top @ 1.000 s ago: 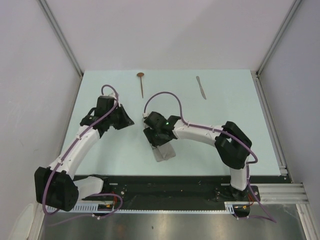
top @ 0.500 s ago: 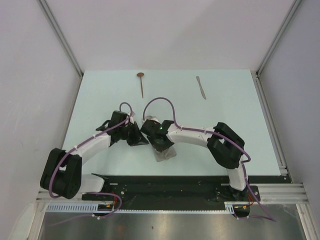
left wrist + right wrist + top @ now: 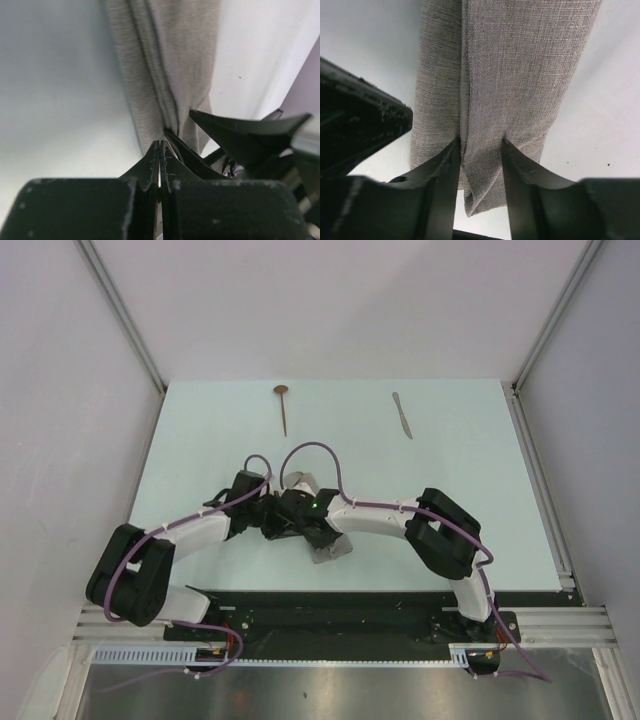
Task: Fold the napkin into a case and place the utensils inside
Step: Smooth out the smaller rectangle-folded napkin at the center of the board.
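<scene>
The grey-beige napkin (image 3: 331,546) lies folded into a narrow strip near the table's front middle, mostly under the two grippers. My right gripper (image 3: 302,520) stands over it. In the right wrist view its fingers (image 3: 445,170) are still closing around a raised fold of the napkin (image 3: 520,65). My left gripper (image 3: 277,524) sits close against the right one, shut. In the left wrist view its tips (image 3: 161,144) touch the napkin's (image 3: 170,60) creased edge, and no cloth shows between them. The copper-bowled spoon (image 3: 283,405) and the silver knife (image 3: 402,414) lie apart at the far edge.
The pale green table (image 3: 450,490) is walled on the left, back and right, with a metal rail (image 3: 541,472) along its right edge. The right gripper's dark finger (image 3: 240,132) crowds the left wrist view, and the left gripper's body (image 3: 355,110) crowds the right wrist view.
The left arm has swung in from the left to meet the right gripper at the napkin. The right gripper has moved slightly right and nearer.
</scene>
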`<state>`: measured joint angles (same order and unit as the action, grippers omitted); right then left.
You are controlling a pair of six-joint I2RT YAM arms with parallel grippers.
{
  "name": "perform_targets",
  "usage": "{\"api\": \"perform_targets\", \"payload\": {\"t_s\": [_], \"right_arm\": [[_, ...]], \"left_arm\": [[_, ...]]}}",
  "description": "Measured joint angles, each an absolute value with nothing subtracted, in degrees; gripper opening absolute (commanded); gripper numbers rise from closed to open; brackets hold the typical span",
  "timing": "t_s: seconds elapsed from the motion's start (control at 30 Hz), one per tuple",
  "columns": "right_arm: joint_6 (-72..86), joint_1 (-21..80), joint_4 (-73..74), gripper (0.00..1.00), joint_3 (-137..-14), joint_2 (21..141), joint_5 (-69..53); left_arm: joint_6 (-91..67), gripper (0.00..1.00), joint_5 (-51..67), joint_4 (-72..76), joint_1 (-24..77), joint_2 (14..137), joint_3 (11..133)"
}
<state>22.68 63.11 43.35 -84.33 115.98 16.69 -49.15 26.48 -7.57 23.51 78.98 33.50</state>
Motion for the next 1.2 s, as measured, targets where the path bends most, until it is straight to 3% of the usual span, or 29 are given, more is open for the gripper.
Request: {"api": "perform_targets", "payload": {"t_s": [0.37,0.57,1.2], "right_arm": [[23.5,63.7,43.0,0.06,-84.4,116.0,18.3],[23.5,63.3,43.0,0.00,-84.4,115.7,17.4],[24.4,60.3,41.9,0.00,-86.0,112.6,5.3]], "left_arm": [[-52.3,0.00,24.2,-5.1,23.5,79.3,31.8],[-52.6,0.00,24.6,-3.1,23.9,82.7,31.8],[-52.6,0.00,24.1,-1.3,26.0,86.5,31.8]]}}
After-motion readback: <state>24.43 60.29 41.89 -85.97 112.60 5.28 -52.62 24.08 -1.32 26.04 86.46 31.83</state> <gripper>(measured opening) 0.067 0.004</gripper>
